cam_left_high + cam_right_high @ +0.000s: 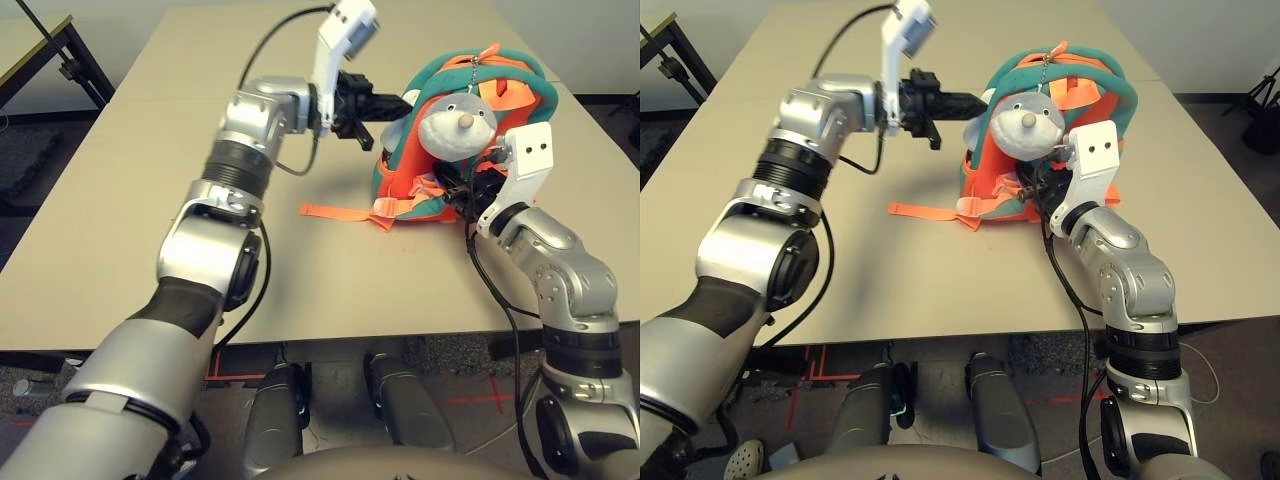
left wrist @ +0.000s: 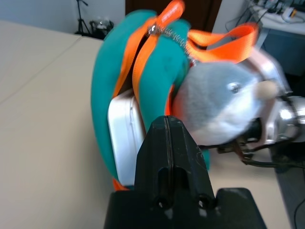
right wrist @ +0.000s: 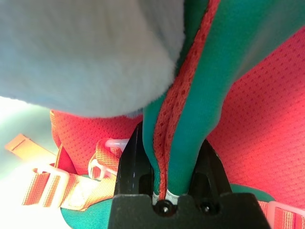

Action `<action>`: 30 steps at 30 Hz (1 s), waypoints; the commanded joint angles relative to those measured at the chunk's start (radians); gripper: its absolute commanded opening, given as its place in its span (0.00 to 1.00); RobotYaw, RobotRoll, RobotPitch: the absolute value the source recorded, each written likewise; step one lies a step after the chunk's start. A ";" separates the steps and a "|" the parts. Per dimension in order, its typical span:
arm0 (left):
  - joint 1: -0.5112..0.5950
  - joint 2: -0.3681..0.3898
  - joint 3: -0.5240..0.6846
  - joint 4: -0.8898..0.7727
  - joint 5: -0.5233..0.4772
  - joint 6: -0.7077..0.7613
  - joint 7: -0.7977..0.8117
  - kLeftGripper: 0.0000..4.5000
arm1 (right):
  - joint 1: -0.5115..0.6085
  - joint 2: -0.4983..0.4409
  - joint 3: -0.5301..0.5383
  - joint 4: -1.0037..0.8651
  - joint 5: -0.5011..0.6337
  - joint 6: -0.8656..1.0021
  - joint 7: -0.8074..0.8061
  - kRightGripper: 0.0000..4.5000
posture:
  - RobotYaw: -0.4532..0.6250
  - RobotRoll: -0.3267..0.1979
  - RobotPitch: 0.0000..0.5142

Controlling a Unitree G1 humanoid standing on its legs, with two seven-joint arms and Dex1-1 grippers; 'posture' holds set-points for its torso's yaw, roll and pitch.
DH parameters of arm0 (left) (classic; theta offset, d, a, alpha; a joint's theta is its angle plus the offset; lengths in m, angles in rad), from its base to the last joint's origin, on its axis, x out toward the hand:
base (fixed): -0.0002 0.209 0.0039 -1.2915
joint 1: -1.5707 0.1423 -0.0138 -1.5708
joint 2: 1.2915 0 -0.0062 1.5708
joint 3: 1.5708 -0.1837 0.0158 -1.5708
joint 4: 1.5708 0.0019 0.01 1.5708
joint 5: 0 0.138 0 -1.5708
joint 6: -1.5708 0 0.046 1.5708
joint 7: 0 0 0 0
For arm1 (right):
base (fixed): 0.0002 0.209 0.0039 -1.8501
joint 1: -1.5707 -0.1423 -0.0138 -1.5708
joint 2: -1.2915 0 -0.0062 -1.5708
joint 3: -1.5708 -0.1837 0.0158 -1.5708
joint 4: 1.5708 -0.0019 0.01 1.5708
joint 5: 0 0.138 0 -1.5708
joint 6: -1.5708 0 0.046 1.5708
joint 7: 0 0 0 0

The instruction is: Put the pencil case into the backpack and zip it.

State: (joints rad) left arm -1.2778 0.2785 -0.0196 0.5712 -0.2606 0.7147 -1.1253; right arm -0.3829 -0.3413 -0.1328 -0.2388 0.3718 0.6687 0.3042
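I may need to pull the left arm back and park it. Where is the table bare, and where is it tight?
Bare table lies on the left arm's outer side, and along the near edge in front of the loose orange strap. It is crowded around the backpack: the left gripper is at its side, the right gripper clamps its teal trim beneath the plush toy.

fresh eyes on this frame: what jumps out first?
The orange and teal backpack standing far-centre on the table, plush toy facing the robot. The white pencil case pokes out of its open side. The right claw is clamped on the backpack's teal edge; the left claw, shut, is at the opening.
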 commanded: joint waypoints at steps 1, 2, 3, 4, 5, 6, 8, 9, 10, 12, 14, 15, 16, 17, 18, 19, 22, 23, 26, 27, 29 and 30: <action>0.031 0.029 -0.010 -0.093 -0.032 0.070 0.007 0.00 | 0.000 0.005 0.027 0.046 -0.005 0.009 0.017 0.12 | 0.23 0.62 0.25; 0.035 0.032 -0.013 -0.098 -0.034 0.075 0.014 0.00 | -0.005 0.005 0.030 0.053 -0.006 0.005 0.020 0.12 | 0.24 0.62 0.25; 0.039 0.033 -0.018 -0.100 -0.031 0.074 0.020 0.00 | -0.008 0.005 0.032 0.059 -0.007 0.002 0.022 0.12 | 0.24 0.62 0.25; 0.042 0.030 -0.025 -0.096 -0.023 0.065 0.030 0.00 | -0.013 0.006 0.034 0.065 -0.008 -0.001 0.025 0.12 | 0.24 0.62 0.24; 0.044 0.024 -0.031 -0.087 -0.018 0.055 0.039 0.00 | -0.018 0.006 0.036 0.070 -0.009 -0.003 0.027 0.12 | 0.24 0.62 0.24; 0.043 0.016 -0.036 -0.074 -0.013 0.042 0.047 0.00 | -0.023 0.006 0.036 0.075 -0.010 -0.005 0.028 0.12 | 0.24 0.62 0.23; 0.038 0.001 -0.042 -0.043 -0.004 0.019 0.064 0.00 | -0.029 0.004 0.035 0.082 -0.012 -0.009 0.032 0.12 | 0.24 0.62 0.23; 0.033 -0.006 -0.044 -0.020 0.002 0.001 0.074 0.00 | -0.030 0.003 0.034 0.083 -0.012 -0.010 0.033 0.12 | 0.24 0.62 0.23; 0.028 -0.013 -0.046 0.003 0.008 -0.016 0.083 0.00 | -0.030 0.003 0.033 0.082 -0.013 -0.010 0.034 0.12 | 0.23 0.62 0.22; 0.014 -0.026 -0.050 0.053 0.019 -0.055 0.100 0.00 | -0.028 0.001 0.029 0.077 -0.014 -0.009 0.033 0.12 | 0.23 0.62 0.22; 0.000 -0.035 -0.053 0.098 0.029 -0.088 0.114 0.00 | -0.021 0.001 0.025 0.068 -0.015 -0.007 0.031 0.12 | 0.23 0.62 0.22; -0.007 -0.040 -0.053 0.118 0.033 -0.100 0.120 0.00 | -0.017 0.001 0.023 0.063 -0.015 -0.006 0.029 0.12 | 0.23 0.62 0.22; -0.014 -0.043 -0.052 0.135 0.035 -0.111 0.123 0.00 | -0.014 0.001 0.022 0.061 -0.015 -0.005 0.027 0.12 | 0.21 0.62 0.22; -0.019 -0.044 -0.051 0.149 0.037 -0.120 0.124 0.00 | -0.011 0.001 0.020 0.058 -0.015 -0.005 0.026 0.12 | 0.21 0.62 0.22; -0.024 -0.045 -0.050 0.161 0.039 -0.127 0.124 0.00 | -0.006 0.001 0.019 0.054 -0.015 -0.004 0.024 0.12 | 0.21 0.62 0.22; -0.026 -0.044 -0.052 0.172 0.043 -0.136 0.123 0.00 | -0.002 0.002 0.018 0.049 -0.015 -0.002 0.023 0.12 | 0.21 0.62 0.22; -0.033 -0.044 -0.057 0.205 0.052 -0.157 0.119 0.00 | 0.004 0.002 0.015 0.043 -0.015 0.001 0.020 0.12 | 0.20 0.62 0.22; -0.033 -0.046 -0.061 0.211 0.054 -0.161 0.112 0.00 | 0.005 0.001 0.014 0.041 -0.014 0.001 0.019 0.12 | 0.20 0.62 0.22; -0.038 -0.060 -0.068 0.247 0.063 -0.185 0.112 0.00 | 0.006 0.000 0.013 0.039 -0.014 0.002 0.017 0.12 | 0.20 0.62 0.22; -0.043 -0.067 -0.066 0.266 0.065 -0.192 0.117 0.00 | 0.005 0.000 0.012 0.041 -0.014 0.002 0.017 0.12 | 0.20 0.62 0.22; -0.057 -0.099 -0.067 0.331 0.075 -0.222 0.122 0.00 | 0.003 -0.001 0.011 0.044 -0.014 0.001 0.016 0.12 | 0.20 0.62 0.22; -0.064 -0.117 -0.068 0.363 0.081 -0.239 0.123 0.00 | 0.001 -0.002 0.012 0.047 -0.014 0.000 0.017 0.12 | 0.21 0.62 0.22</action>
State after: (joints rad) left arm -1.3213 0.1836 -0.0717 0.8876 -0.2004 0.5052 -1.0059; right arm -0.3976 -0.3428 -0.1319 -0.2036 0.3604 0.6463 0.3204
